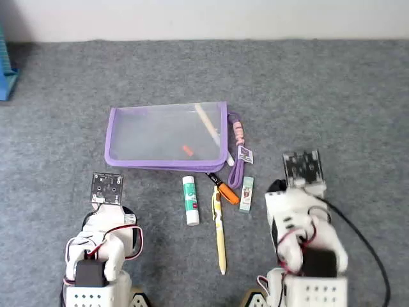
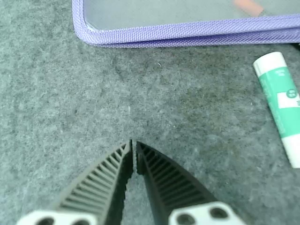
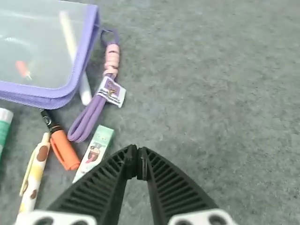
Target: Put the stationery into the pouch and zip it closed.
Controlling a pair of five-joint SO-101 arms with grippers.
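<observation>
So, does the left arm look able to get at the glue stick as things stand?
Probably yes. The glue stick lies flat on the grey mat near the pouch, with nothing between it and the left claw. The claw is shut, so it would have to open first.

High view looks down; both wrist views face the pouch from low.

Grey felt table carries pouch, glue stick, pen, marker, eraser.
</observation>
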